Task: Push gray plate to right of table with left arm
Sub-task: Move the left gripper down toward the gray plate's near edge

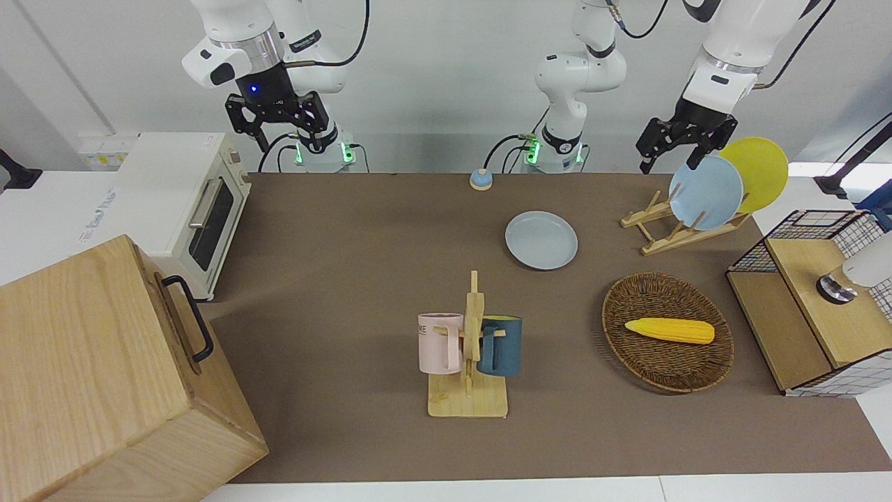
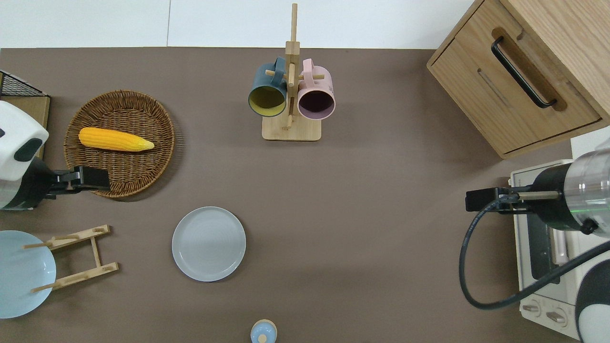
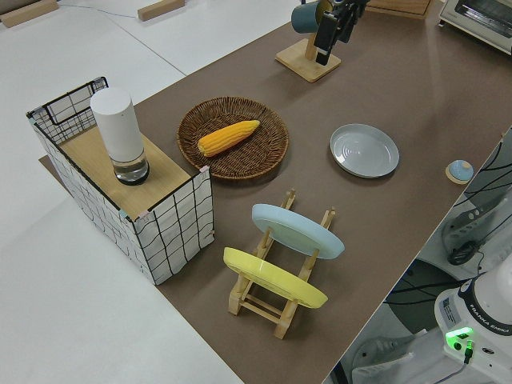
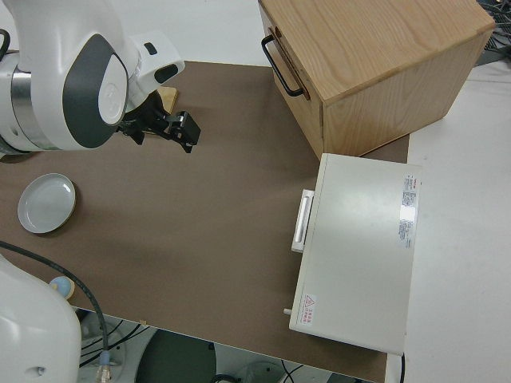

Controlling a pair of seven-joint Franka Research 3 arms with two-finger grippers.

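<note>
We are looking at the brown table (image 2: pixel 362 200), starting close to the robots. A small blue knob thing (image 2: pixel 263 332) is sitting right at the table's edge near them. A little farther out, the gray plate (image 2: pixel 208 243) is lying flat on the table, all by itself, with nothing touching it. It is sitting around the middle, a bit toward the left arm's end. Beside it, toward that same end, a wooden plate rack (image 2: pixel 78 257) is holding a blue plate (image 1: pixel 705 192) and a yellow plate (image 1: pixel 759 172) leaning up on their edges.

We are seeing the left claw (image 2: pixel 93 177) hanging up in the air over the near edge of a woven basket (image 2: pixel 143 157). It is not touching the gray plate. Its fingers are spread wide. A yellow corn cob (image 2: pixel 115 139) is lying in the basket.

Farther out still, a wooden mug stand (image 2: pixel 290 105) is holding a dark blue mug (image 2: pixel 267 93) and a pink mug (image 2: pixel 315 95). At the right arm's end we are seeing a white oven (image 1: pixel 188 209) and a big wooden box (image 1: pixel 104 376). The right arm is parked, and its claw (image 1: pixel 277 115) is spread wide with nothing in it.
</note>
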